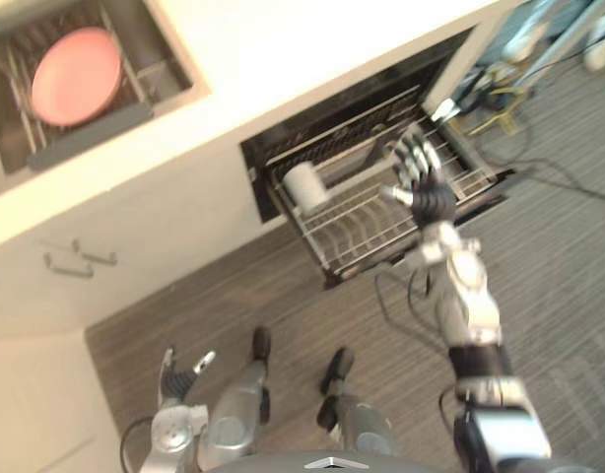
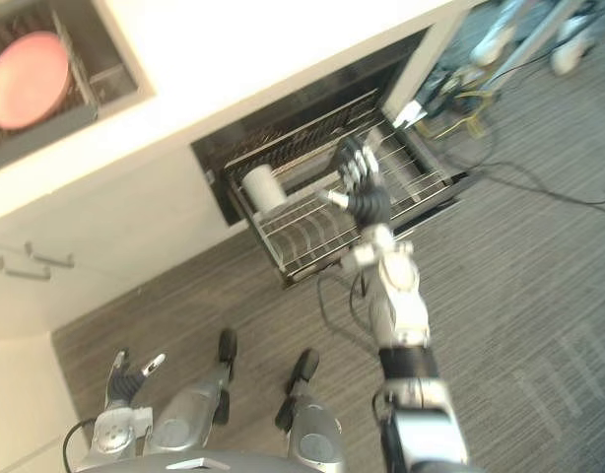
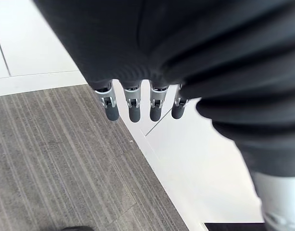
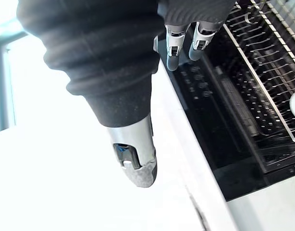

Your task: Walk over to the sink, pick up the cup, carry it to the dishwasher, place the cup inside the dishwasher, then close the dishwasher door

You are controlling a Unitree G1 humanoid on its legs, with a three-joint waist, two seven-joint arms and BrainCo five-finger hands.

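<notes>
A white cup point(image 1: 304, 185) lies on its side at the left end of the wire rack point(image 1: 367, 222), which is pulled out of the open dishwasher point(image 1: 283, 133). My right hand point(image 1: 421, 177) hovers over the middle of the rack, to the right of the cup and apart from it, open with nothing in it. In the right wrist view its fingers point(image 4: 172, 52) point along the dishwasher's dark front edge, with the rack point(image 4: 263, 72) beyond. My left hand point(image 1: 179, 379) hangs low by my side, fingers point(image 3: 134, 107) relaxed and holding nothing.
A sink point(image 1: 169, 84) set into the pale counter point(image 1: 312, 49) at upper left holds a pink plate point(image 1: 76, 61) in a rack. White cabinet doors with handles point(image 1: 81, 261) sit below it. Cables point(image 1: 500, 108) lie on the grey striped floor to the dishwasher's right.
</notes>
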